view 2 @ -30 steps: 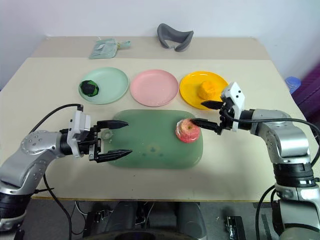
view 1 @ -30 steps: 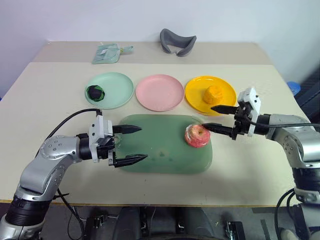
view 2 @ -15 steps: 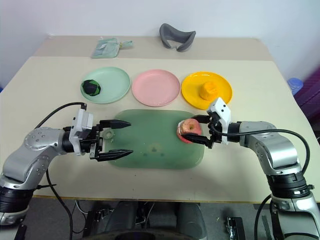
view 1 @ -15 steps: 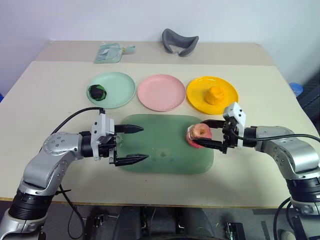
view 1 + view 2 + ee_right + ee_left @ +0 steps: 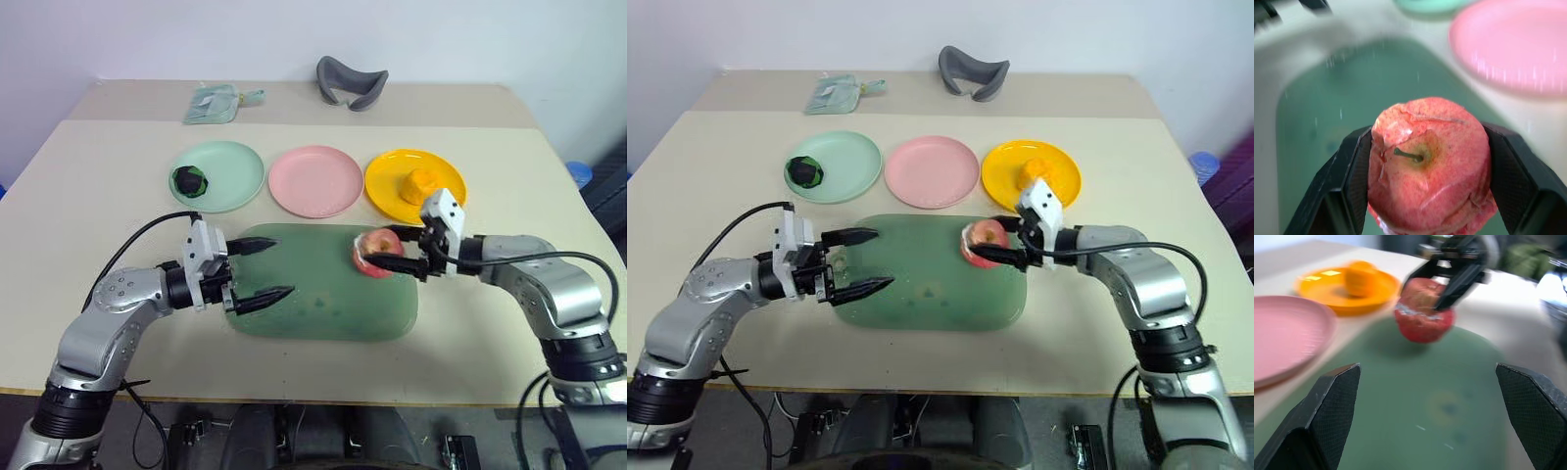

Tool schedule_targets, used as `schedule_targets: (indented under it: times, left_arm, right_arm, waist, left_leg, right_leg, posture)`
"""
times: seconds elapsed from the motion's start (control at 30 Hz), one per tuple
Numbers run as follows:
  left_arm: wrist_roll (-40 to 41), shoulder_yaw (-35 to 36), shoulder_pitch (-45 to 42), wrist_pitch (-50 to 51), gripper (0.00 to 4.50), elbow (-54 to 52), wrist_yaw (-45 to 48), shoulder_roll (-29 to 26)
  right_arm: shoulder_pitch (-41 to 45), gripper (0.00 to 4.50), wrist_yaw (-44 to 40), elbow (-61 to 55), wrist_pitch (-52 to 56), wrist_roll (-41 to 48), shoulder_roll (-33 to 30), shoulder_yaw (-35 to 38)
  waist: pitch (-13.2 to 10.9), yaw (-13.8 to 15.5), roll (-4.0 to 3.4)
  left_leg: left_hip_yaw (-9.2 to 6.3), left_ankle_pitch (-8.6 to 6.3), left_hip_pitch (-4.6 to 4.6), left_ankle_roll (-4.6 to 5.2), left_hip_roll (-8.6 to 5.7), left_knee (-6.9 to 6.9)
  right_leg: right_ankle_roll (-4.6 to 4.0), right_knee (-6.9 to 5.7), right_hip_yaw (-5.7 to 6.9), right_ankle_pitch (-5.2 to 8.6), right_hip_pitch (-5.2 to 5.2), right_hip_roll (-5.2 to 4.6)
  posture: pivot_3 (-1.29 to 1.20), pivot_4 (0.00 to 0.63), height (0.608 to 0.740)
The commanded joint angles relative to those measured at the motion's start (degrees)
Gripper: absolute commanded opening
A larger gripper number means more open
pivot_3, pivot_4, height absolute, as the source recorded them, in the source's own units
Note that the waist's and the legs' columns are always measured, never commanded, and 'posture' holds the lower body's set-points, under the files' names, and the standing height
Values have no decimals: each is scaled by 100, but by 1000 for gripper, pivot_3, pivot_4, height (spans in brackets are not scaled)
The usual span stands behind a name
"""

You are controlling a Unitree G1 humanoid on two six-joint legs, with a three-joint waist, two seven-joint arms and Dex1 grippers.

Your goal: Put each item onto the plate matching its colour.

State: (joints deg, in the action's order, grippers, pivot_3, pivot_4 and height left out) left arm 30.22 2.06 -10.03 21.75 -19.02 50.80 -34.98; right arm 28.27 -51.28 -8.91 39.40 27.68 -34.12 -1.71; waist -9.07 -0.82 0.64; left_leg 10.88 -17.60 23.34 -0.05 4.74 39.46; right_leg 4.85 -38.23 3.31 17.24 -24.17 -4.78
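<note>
We count 3 plates: green [image 5: 217, 175] holding 1 ball [image 5: 188, 181], yellow [image 5: 414, 185] holding 1 lump [image 5: 422, 184], pink [image 5: 315, 181]. Right gripper [image 5: 390, 250] grasps 1 apple [image 5: 372, 253] over the mat [image 5: 323, 299]; left gripper [image 5: 263, 270] is spread wide, holding nothing.

Pink-red apple [image 5: 1430, 164] held over green mat [image 5: 323, 313]; black-green ball [image 5: 188, 180] on mint plate [image 5: 235, 166]; orange lump [image 5: 419, 185] on yellow plate [image 5: 387, 181]; pink plate [image 5: 315, 180].

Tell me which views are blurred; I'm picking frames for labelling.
Left wrist view: smeared throughout, the apple and yellow plate soft. Right wrist view: apple fairly crisp, pink plate and green mat blurred. Both eye views: reasonably sharp, evenly lit, soft shadows.
</note>
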Motion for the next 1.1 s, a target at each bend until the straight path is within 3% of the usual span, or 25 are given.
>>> schedule_targets:
  times: [0.03, 0.2, 0.43, 0.57, 0.63, 0.83, 0.97, 1.1]
  left_arm:
    - [-407, 125, -169, 33, 4500, 18, -961, 341]
    - [-894, -59, -365, 295, 4500, -30, -2193, 1069]
    - [-1273, -278, -574, 467, 4500, -238, -2848, 1550]
    - [-1268, -242, -415, 553, 4500, -466, -2883, 1496]
    - [-1246, -183, -320, 599, 4500, -572, -2889, 1457]
    - [-1182, -116, -118, 687, 4500, -778, -2808, 1350]
    - [-968, 35, 16, 714, 4500, -783, -2409, 1046]
    - [-597, 199, 59, 677, 4500, -661, -1690, 607]
  right_arm:
    - [570, 2678, 499, 274, -439, -220, 531, -36]
    - [1478, 2678, 897, 2130, -1685, -955, 1402, -270]
    - [2747, 2678, 1127, 5228, -3593, -1606, 2105, -197]
    - [3268, 4456, 1106, 6415, -4232, -1763, 2294, -84]
    - [3371, 4489, 1132, 6600, -4422, -1817, 2326, -34]
    - [2910, 4489, 801, 5495, -4385, -1647, 2040, 152]
    - [1388, 4489, 317, 2583, -3411, -1036, 1362, 313]
    - [-104, 4489, 90, 440, -2093, -451, 465, 453]
  waist:
    - [0, 4, 0]
    - [1, 21, 2]
    - [1, -42, 1]
    - [0, -88, 1]
    - [1, -100, 1]
    - [0, -120, 0]
    - [1, -39, 0]
    - [1, 10, -1]
  left_leg:
    - [-1, 0, 2, 0, 1, 2]
    - [8, 0, 8, 1, 0, 11]
    - [9, 0, 8, 1, 3, 14]
    - [10, 0, 8, 0, 4, 9]
    - [10, 0, 8, 0, 4, 8]
    - [-1, 0, 8, 0, 5, 7]
    - [-8, 0, 8, 0, 6, 4]
    - [-5, 0, 8, 0, 3, 1]
  right_leg:
    - [0, -2, 1, 0, 0, 1]
    - [0, -1, 4, 0, 4, 1]
    - [0, -4, 7, 0, 4, 4]
    - [0, -5, 6, 0, 1, 4]
    - [0, -5, 6, 0, 1, 2]
    - [0, -6, 6, 0, 1, 1]
    - [0, -4, 5, 0, 2, -2]
    - [1, 0, 3, 0, -1, -7]
  posture:
    - [0, 150, 740]
    - [0, 150, 740]
    - [0, 150, 740]
    - [0, 150, 740]
    - [0, 150, 740]
    - [0, 150, 740]
    - [0, 150, 740]
    - [0, 150, 740]
